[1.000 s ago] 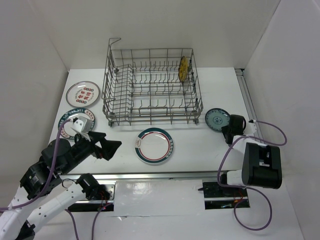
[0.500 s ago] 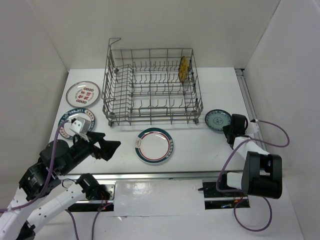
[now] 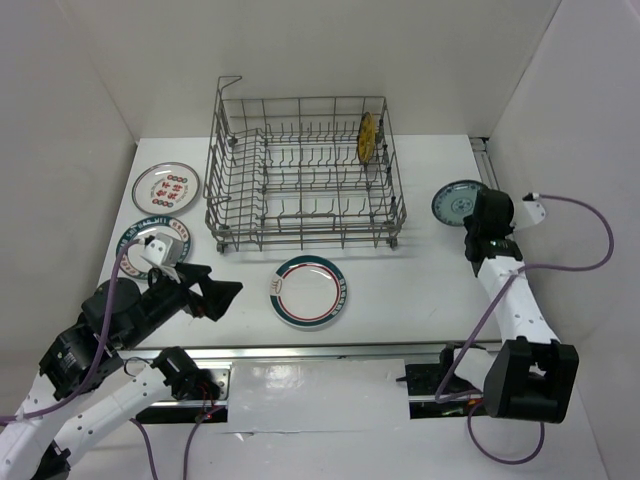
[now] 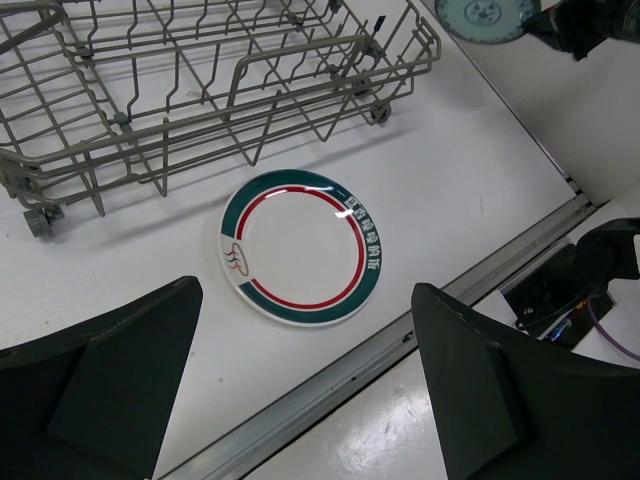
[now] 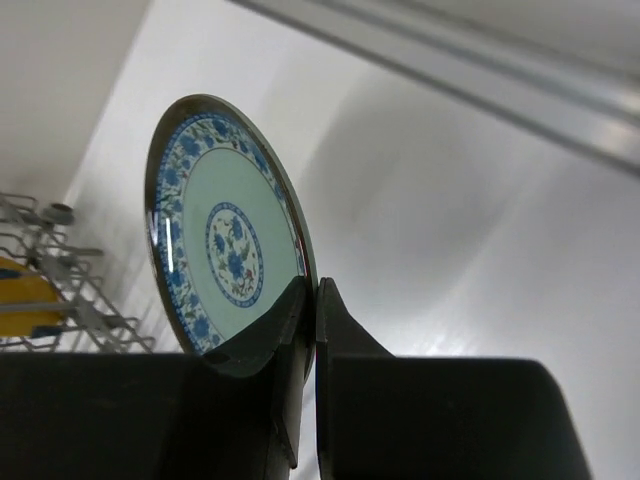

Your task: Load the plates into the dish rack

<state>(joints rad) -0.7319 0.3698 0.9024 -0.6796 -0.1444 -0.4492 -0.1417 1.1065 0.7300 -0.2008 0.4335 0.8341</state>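
The grey wire dish rack point(image 3: 305, 175) stands at the back middle, with a yellow-brown plate point(image 3: 367, 137) upright in its far right corner. My right gripper point(image 3: 473, 209) is shut on the rim of a small teal plate point(image 3: 455, 202) and holds it off the table, right of the rack. In the right wrist view the teal plate point(image 5: 225, 230) stands on edge, pinched in the gripper point(image 5: 312, 290). A green-rimmed, red-ringed white plate point(image 3: 309, 291) lies flat in front of the rack. My left gripper point(image 3: 215, 297) hangs open to its left, holding nothing.
Two more patterned plates lie at the far left: one with red marks point(image 3: 166, 187) and a green-rimmed one point(image 3: 150, 240) partly hidden behind my left arm. A metal rail point(image 4: 330, 400) runs along the table's near edge. White walls close in on three sides.
My right gripper has shut on the teal plate, lifted it off the table and carried it back and up beside the rack's right end. The left arm has not moved.
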